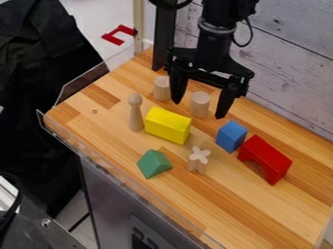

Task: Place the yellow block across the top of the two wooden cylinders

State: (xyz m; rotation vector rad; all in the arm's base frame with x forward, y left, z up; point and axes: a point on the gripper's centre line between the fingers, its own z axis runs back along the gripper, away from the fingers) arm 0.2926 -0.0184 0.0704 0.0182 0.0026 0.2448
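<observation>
Gripper hangs over the back part of the wooden tabletop, fingers pointing down & spread wide, i.e. open w/ nothing clamped. Nearest obj: the pale cylinder, upright, seen btwn the fingers; can't tell from this angle if it's truly btwn them or a bit behind, nor if there's contact. 2nd cylinder, also upright, is just beside the finger on the view's L side.

Next out: yellow block, lying in front of the gripper. Peg figure stands upright by its L end, v. close; can't tell if they touch. Blue block is on the view's R, w/ the red arch right next to it, poss. touching. Nearer the camera: wooden cross piece, standing, & green prism to its L, apart from it.

Further out: clear rim along the table's near edge, plank wall behind, red bracket-shaped pc off the tabletop.

Progress, my read: no grasp made as things lie, gripper empty. All 8 pcs on the wood, none stacked on another, no lift under way; any handling is all left to do.
</observation>
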